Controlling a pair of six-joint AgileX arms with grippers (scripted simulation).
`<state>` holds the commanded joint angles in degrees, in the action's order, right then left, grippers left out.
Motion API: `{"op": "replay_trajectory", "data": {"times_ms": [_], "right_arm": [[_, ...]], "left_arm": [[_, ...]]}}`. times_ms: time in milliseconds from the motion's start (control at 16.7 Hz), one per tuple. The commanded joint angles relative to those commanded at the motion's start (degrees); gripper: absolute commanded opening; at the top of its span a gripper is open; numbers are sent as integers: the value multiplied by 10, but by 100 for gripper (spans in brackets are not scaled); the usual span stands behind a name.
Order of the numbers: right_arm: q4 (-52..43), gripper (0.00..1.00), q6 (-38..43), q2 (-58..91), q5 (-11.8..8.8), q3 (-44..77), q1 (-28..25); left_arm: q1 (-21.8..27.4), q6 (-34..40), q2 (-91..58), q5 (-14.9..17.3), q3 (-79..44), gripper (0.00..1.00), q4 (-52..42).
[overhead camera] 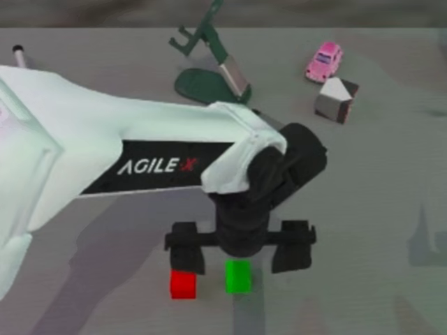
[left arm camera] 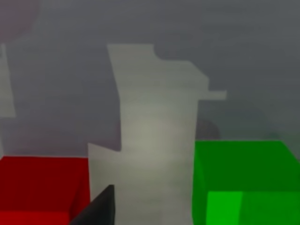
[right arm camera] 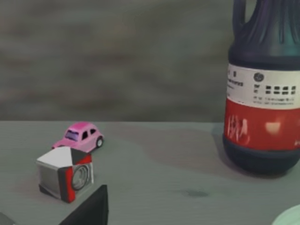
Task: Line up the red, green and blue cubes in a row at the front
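Red cube (left arm camera: 40,187), green cube (left arm camera: 243,180) apart on table (left arm camera: 154,131).

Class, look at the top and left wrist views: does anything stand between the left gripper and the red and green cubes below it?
Nothing visible does. The left gripper hangs open just behind the red cube and green cube, with bare tabletop between them.

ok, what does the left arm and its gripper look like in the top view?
The left arm has a white shell with a black panel lettered AGILE X in white, the X red. Its wrist is black, ending in a black two-finger gripper on a wide crossbar with blocky fingers.
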<state>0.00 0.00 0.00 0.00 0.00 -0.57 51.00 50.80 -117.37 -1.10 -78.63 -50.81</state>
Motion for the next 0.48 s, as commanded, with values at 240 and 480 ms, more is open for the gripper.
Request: {"op": "replay_trajectory", "data": {"times_ms": [240, 480], "right_arm": [[0, 100, 0, 0, 0, 0, 0], [0, 100, 0, 0, 0, 0, 0]], "left_arm": [[0, 0, 3, 0, -9, 100, -10], [-5, 4, 27, 0, -61, 100, -96]]}}
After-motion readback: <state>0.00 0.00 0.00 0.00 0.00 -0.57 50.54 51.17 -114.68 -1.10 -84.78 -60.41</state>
